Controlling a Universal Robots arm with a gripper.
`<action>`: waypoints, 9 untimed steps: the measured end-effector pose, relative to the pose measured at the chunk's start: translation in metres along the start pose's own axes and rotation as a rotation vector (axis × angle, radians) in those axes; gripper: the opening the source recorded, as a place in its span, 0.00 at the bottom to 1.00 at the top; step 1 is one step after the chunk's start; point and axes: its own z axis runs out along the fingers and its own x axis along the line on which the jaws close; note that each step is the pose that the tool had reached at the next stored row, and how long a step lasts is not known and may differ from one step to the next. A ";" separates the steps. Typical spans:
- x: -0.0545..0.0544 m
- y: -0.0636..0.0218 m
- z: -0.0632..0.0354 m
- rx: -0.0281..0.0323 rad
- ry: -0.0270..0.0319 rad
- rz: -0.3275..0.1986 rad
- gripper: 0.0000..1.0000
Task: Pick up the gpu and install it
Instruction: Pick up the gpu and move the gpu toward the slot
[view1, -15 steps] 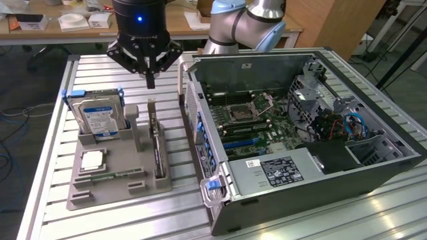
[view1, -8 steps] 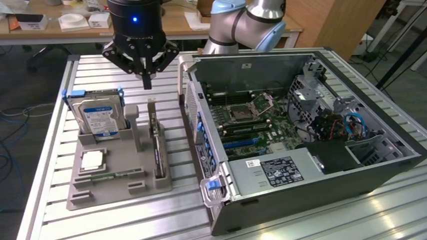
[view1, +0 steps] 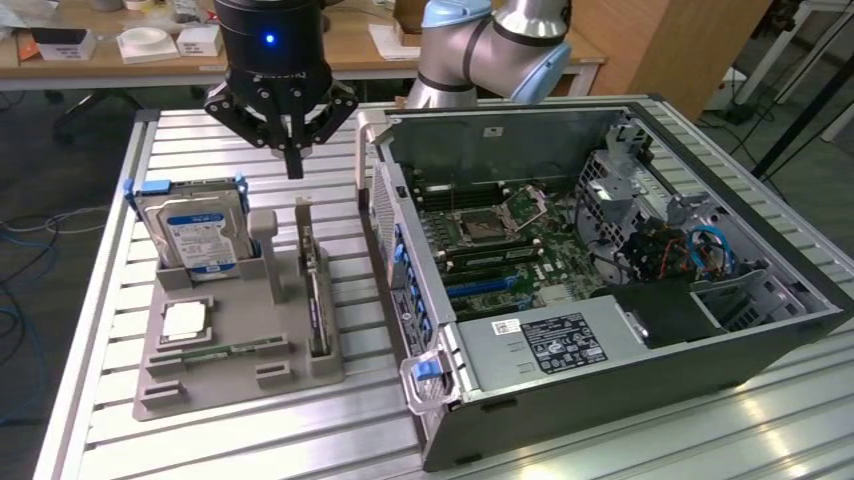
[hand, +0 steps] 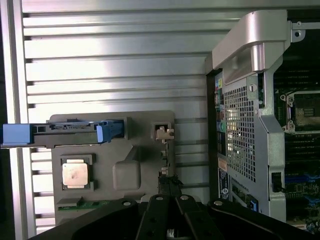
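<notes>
Worryingly, my end effector (view1: 294, 168) hung closed and empty above the gpu (view1: 315, 300); lowered thus, it could strike the card.

No legible text. Blue-white label on hard drive (view1: 200, 238), black label plus white sticker on power supply (view1: 554, 345): print unreadable.
</notes>
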 end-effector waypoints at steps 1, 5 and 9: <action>0.000 0.0000 0.0000 0.0000 0.0000 0.000 0.11; 0.000 0.0000 0.0000 0.0000 0.0000 0.000 0.17; 0.000 0.0000 0.0000 0.0000 0.0000 0.000 0.35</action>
